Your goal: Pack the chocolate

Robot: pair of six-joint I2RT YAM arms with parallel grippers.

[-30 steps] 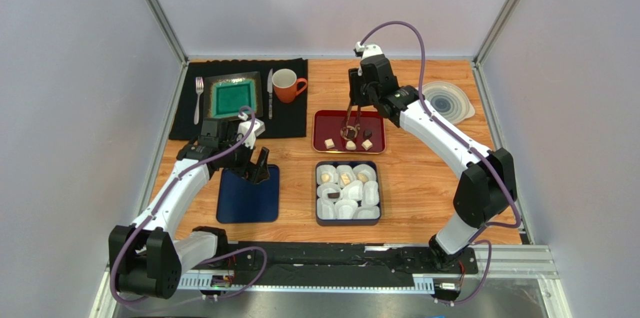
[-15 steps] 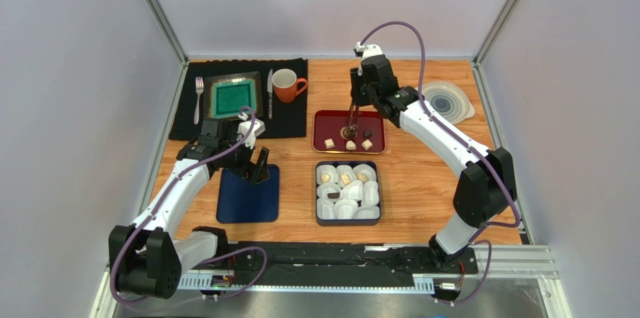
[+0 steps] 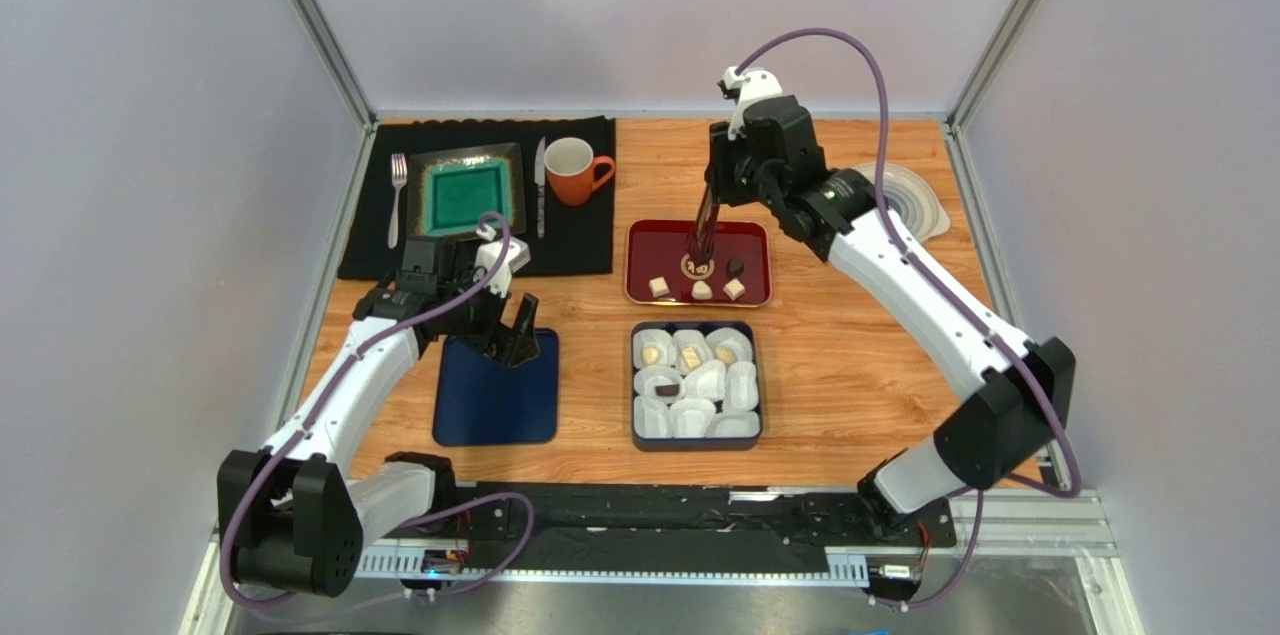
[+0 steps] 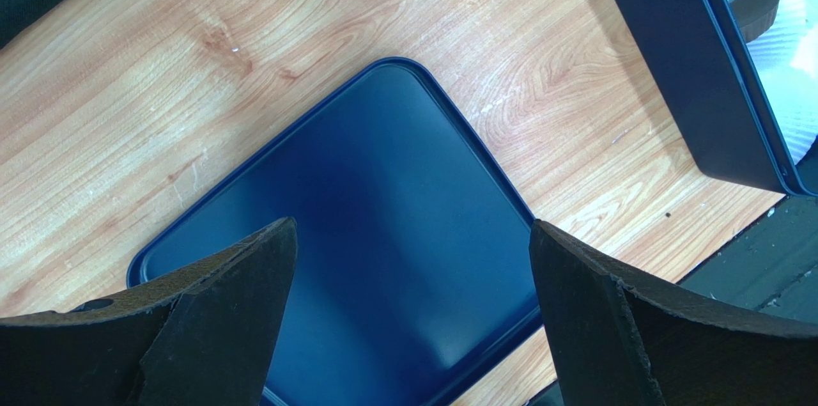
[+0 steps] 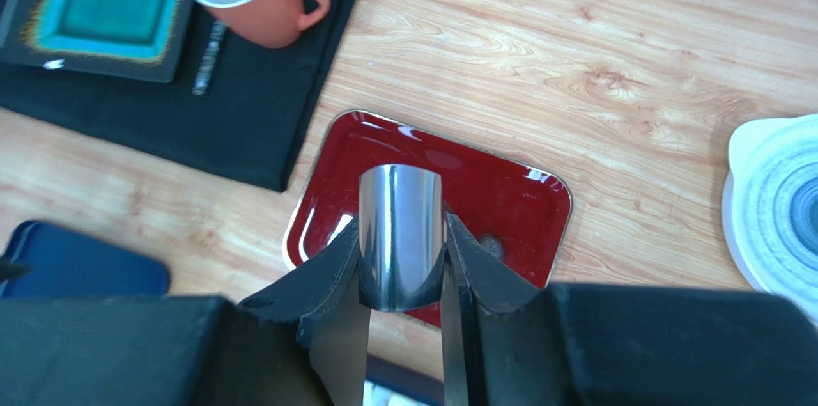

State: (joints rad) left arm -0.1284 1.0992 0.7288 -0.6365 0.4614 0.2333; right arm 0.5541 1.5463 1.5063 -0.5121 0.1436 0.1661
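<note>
My right gripper [image 3: 712, 203] is shut on steel tongs [image 3: 702, 233], which point down into the red tray [image 3: 747, 238]. The tong tips are drawn together at a dark round chocolate [image 3: 699, 266]; I cannot tell if it is lifted. Three cream chocolates [image 3: 658, 284] and a dark one [image 3: 736, 269] lie on the tray. In the right wrist view the tongs [image 5: 400, 233] sit between my fingers [image 5: 403, 277] above the tray [image 5: 499, 195]. The blue tin [image 3: 637, 398] holds white paper cups, a few with chocolates [image 3: 667, 389]. My left gripper [image 3: 519, 341] is open and empty over the tin's lid [image 3: 489, 398].
An orange mug [image 3: 573, 170], a green plate [image 3: 467, 194], a fork and a knife lie on a black mat [image 3: 586, 238] at the back left. A white round lid [image 3: 902, 203] lies at the back right. The left wrist view shows the lid [image 4: 365, 233] and the tin wall [image 4: 691, 61].
The right arm has risen. The tongs, spread around the dark round chocolate before, are now drawn together. The left arm has not moved.
</note>
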